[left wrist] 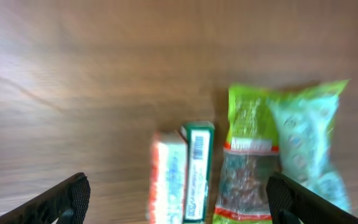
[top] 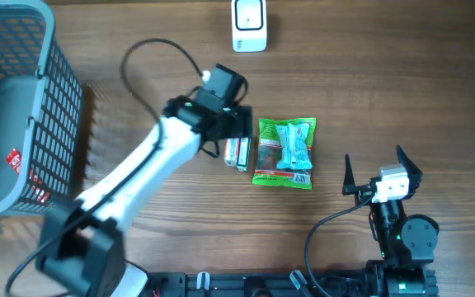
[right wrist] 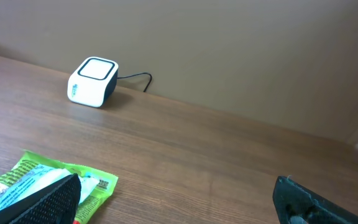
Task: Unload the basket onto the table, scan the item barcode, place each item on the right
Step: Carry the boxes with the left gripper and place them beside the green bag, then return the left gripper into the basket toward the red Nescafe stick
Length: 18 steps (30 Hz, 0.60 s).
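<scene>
**Operator:** Where is the item to be scanned?

**Me:** The small carton (left wrist: 197,171) lies flat on the wooden table (top: 386,74), about mid-table and right under my left gripper (left wrist: 179,196). Its green-edged side faces my wrist camera, and a barcode (left wrist: 197,147) shows near the far end of that side. An orange-and-white strip lies against the carton on my left. I cannot tell whether that is another face of the same carton or a second one.

**Operator:** Are you gripping it?

**Me:** No. My left fingers (left wrist: 67,199) are spread wide, one on each side of the carton, and neither touches it.

**Operator:** What is next to it?

**Me:** A green snack packet (top: 285,153) lies just beside the carton on my right, its long edge running alongside it. The wrist view is too blurred to tell whether the two touch. From overhead, the packet sits between the carton and my right gripper (top: 374,165).

**Operator:** And the scanner?

**Me:** The white barcode scanner (top: 249,25) stands at the far edge of the table with its window facing up and a dark cable running off behind it. It is well apart from the carton.

**Operator:** And your right hand?

**Me:** It is low on the near right side with its jaws spread wide, holding nothing. A grey mesh basket (top: 23,107) stands at the far left.
</scene>
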Tool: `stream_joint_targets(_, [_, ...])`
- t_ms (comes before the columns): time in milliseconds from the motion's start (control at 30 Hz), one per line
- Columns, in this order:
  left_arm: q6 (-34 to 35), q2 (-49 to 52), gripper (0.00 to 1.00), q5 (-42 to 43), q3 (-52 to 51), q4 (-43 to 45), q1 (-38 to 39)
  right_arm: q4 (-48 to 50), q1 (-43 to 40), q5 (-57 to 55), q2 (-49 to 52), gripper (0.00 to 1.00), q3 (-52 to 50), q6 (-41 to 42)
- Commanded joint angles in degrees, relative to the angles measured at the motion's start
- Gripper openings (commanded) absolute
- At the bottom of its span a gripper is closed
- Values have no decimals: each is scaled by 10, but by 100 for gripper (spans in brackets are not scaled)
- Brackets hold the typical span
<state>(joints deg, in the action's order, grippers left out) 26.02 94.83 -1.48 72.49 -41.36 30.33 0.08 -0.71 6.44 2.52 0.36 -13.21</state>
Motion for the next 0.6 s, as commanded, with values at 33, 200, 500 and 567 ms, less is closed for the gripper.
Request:
stream_joint_targets(33, [-3,-127,89,-27,3,0,-106,3,-2,9,-1,100,0,-3])
stream_joint_targets(200, [-3,-248,95,-27,3,0,-250,3,-2,9,-1,100,0,-3])
stream_joint_targets(500, [-3,-325,100,-27,3,-24,-534,3,-2,9,-1,99,0,-3])
stream_joint_targets(567, [-2,-316,100,-27,3,-21,-583,3,-2,9,-1,100,0,-3])
